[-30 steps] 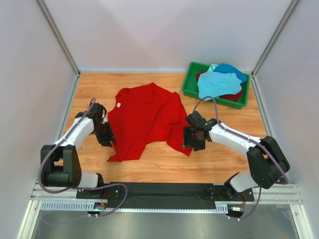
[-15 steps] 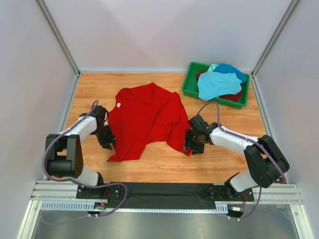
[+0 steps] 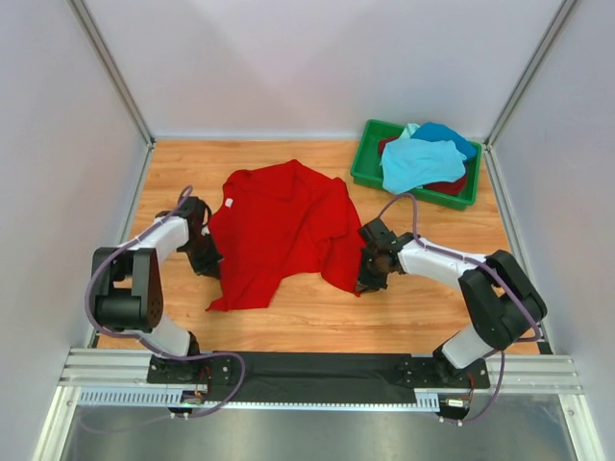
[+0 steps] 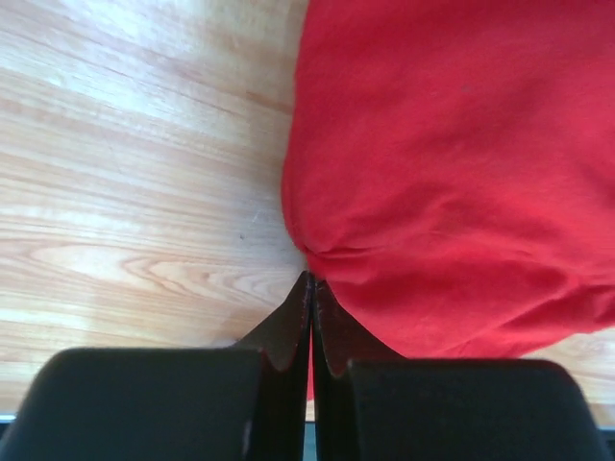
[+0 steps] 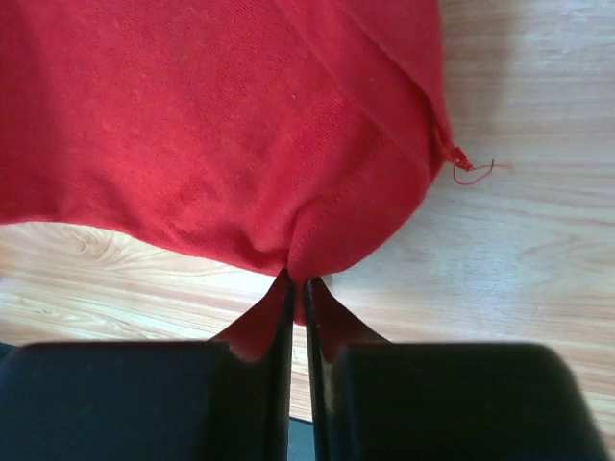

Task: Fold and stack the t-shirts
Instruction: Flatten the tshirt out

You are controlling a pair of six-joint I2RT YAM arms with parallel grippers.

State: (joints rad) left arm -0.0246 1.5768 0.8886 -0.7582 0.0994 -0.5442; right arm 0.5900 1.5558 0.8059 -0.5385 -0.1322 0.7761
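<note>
A bright red t-shirt (image 3: 279,226) lies crumpled and spread on the wooden table (image 3: 432,307). My left gripper (image 3: 207,257) sits at the shirt's left edge. In the left wrist view this gripper (image 4: 310,280) is shut, with a fold of the red t-shirt (image 4: 452,163) pinched at its tips. My right gripper (image 3: 368,279) is at the shirt's lower right corner. The right wrist view shows that gripper (image 5: 296,284) shut on the hem of the red t-shirt (image 5: 221,125). More t-shirts lie in a bin: light turquoise (image 3: 420,161), blue (image 3: 444,133) and dark red (image 3: 452,184).
A green plastic bin (image 3: 364,165) stands at the back right of the table. Grey walls enclose the table on three sides. A loose red thread (image 5: 471,171) hangs off the shirt's corner.
Both grippers have closed on the red shirt's edges. The right gripper has slid a little left onto the shirt's corner, and the left one has edged in at the left side.
</note>
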